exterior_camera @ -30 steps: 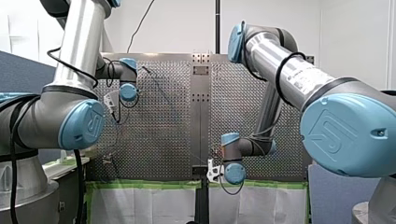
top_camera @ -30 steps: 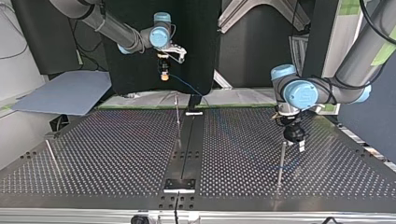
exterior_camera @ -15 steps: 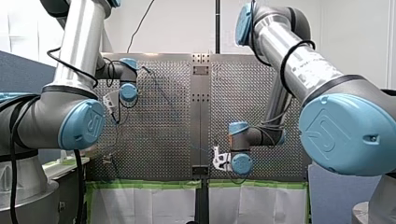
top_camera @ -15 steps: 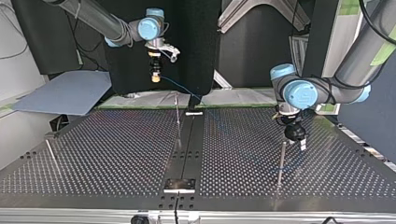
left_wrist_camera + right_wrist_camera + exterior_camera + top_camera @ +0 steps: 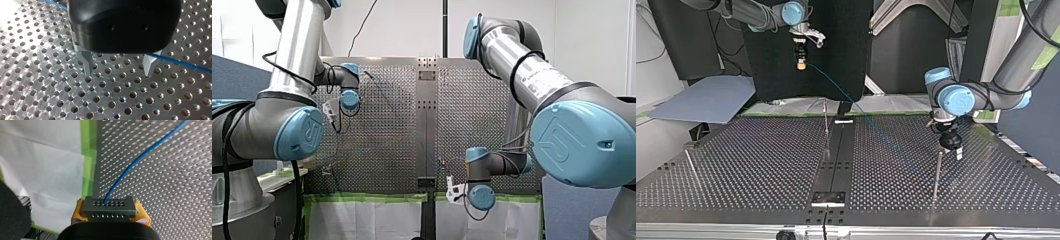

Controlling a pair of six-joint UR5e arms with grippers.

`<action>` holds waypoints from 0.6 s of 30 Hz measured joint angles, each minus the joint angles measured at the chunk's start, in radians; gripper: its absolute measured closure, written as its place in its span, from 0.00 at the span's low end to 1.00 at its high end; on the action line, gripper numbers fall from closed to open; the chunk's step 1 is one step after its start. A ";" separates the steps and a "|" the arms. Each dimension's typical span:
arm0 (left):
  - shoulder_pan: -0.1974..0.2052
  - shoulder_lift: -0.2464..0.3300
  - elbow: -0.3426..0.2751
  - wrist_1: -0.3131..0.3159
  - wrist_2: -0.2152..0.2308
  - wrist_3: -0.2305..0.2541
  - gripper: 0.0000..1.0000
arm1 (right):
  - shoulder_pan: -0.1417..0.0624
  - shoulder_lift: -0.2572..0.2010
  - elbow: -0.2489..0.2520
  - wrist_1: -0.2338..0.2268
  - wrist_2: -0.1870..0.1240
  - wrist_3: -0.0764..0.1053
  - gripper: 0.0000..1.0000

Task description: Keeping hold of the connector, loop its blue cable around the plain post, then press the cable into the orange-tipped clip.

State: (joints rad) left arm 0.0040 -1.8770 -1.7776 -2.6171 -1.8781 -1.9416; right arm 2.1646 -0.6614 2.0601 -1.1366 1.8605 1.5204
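Observation:
In the right wrist view my right gripper (image 5: 109,211) is shut on a grey connector (image 5: 108,207), held between yellow pads. A blue cable (image 5: 140,157) leaves the connector and runs over the perforated plate. The top view shows that gripper (image 5: 800,62) high above the table's far edge, with the cable (image 5: 836,90) slanting down from it toward my left gripper (image 5: 952,146). My left gripper (image 5: 117,71) hangs just over the plate, its metal fingers (image 5: 86,63) apart with nothing between them. The cable (image 5: 180,61) passes in front of one finger. A thin post (image 5: 937,172) stands beside it.
Two more thin posts rise from the perforated table (image 5: 761,165): one near the middle (image 5: 826,122), one at the top view's left (image 5: 691,167). Green tape (image 5: 87,152) and white paper (image 5: 47,170) line the table's edge. A grey-blue sheet (image 5: 706,100) lies beyond.
My right arm has carried the connector up and toward the top view's left, drawing the cable tauter. My left gripper has stayed by its post.

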 joint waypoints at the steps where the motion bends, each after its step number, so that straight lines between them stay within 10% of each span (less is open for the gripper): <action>1: -0.001 0.000 0.000 0.000 0.000 0.000 0.00 | -0.005 0.003 0.005 -0.009 -0.004 -0.002 1.00; 18: 0.006 0.000 -0.009 -0.012 0.011 -0.113 0.00 | -0.141 0.010 0.006 -0.156 -0.157 -0.030 1.00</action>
State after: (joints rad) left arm 0.0105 -1.8769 -1.7863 -2.6293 -1.8667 -2.0544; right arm 2.0232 -0.6516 2.0657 -1.2928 1.7036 1.4909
